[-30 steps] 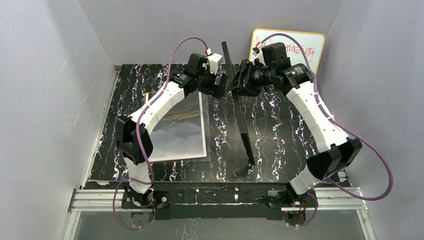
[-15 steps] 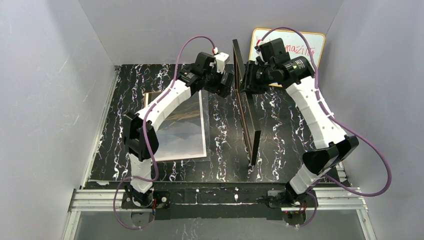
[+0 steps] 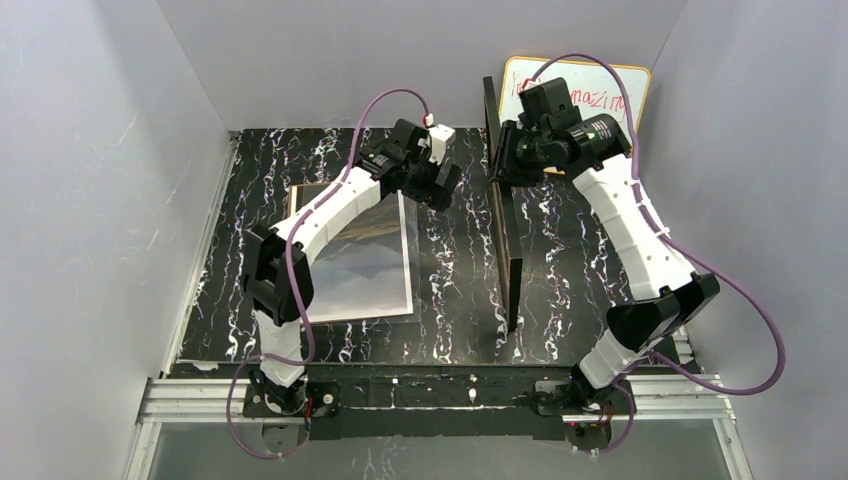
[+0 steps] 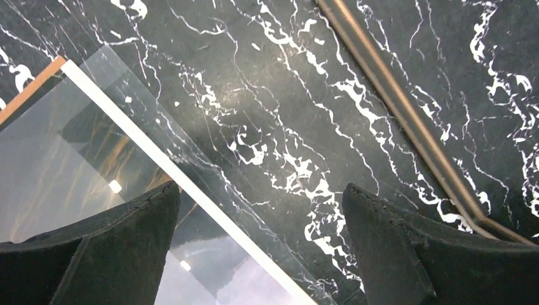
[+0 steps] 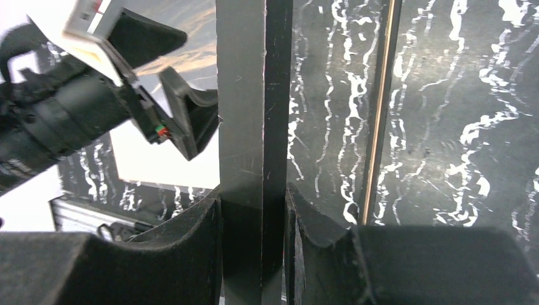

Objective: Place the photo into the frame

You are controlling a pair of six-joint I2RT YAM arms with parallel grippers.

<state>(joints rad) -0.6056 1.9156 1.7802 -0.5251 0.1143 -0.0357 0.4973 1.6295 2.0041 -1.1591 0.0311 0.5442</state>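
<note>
so, we start on the left; the photo (image 3: 360, 270) lies flat on the dark table (image 3: 450, 310), picture side up, its long side running from the far end toward us; our left gripper (image 3: 443, 183) hangs just over the photo's far right corner, wide apart and holding nothing; in the left wrist view one finger sits over the photo's white edge and the other over bare table; next comes the frame (image 3: 508, 250), standing up on its thin edge in the middle of the table; its long side also runs from far to near, so it lines up with the photo; a strip of table lies between the two; we cannot tell which face of the frame looks toward the photo; last, on the right, our right gripper (image 3: 497, 168) is squeezed onto the frame around the middle of its top edge, with its fingers (image 5: 184, 241) pressing on both sides; we think the frame must be laid down flat before the photo goes in; the left arm is nearer the photo, so it looks like the one to lift it
</note>
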